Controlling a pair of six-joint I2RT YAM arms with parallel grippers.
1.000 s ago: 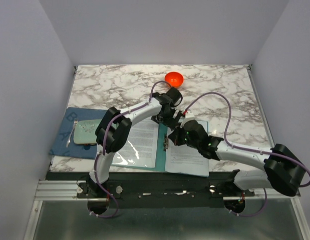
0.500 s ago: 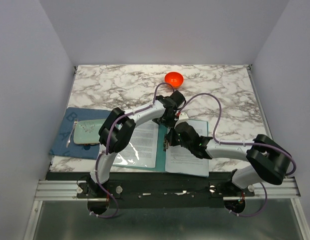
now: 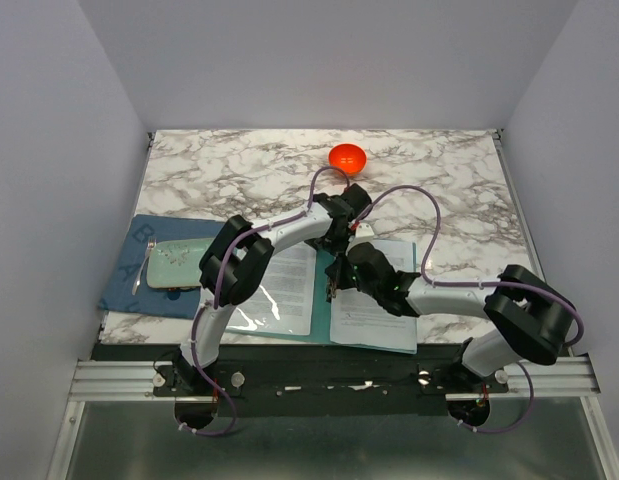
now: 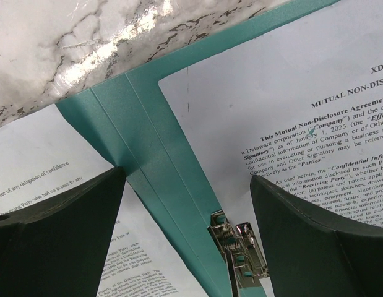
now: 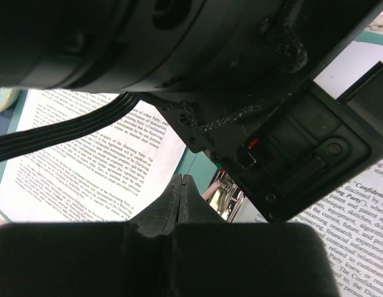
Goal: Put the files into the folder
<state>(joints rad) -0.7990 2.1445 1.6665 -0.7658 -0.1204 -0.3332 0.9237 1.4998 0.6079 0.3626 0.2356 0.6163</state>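
The teal folder [image 4: 155,162] is laid open at the table's 6 o'clock edge, with printed files [image 4: 273,93] on both halves. Above its spine and metal clip [image 4: 238,249], the left gripper [image 4: 188,176] is spread wide and empty. At its 6 o'clock, the right gripper [image 5: 180,180] is pressed fully closed, with nothing gripped.

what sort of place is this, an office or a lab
Probably a robot test bench, not an office: plain walls box in a marble-patterned table, arms are mounted at a metal rail, with a teal folder and orange bowl as props.
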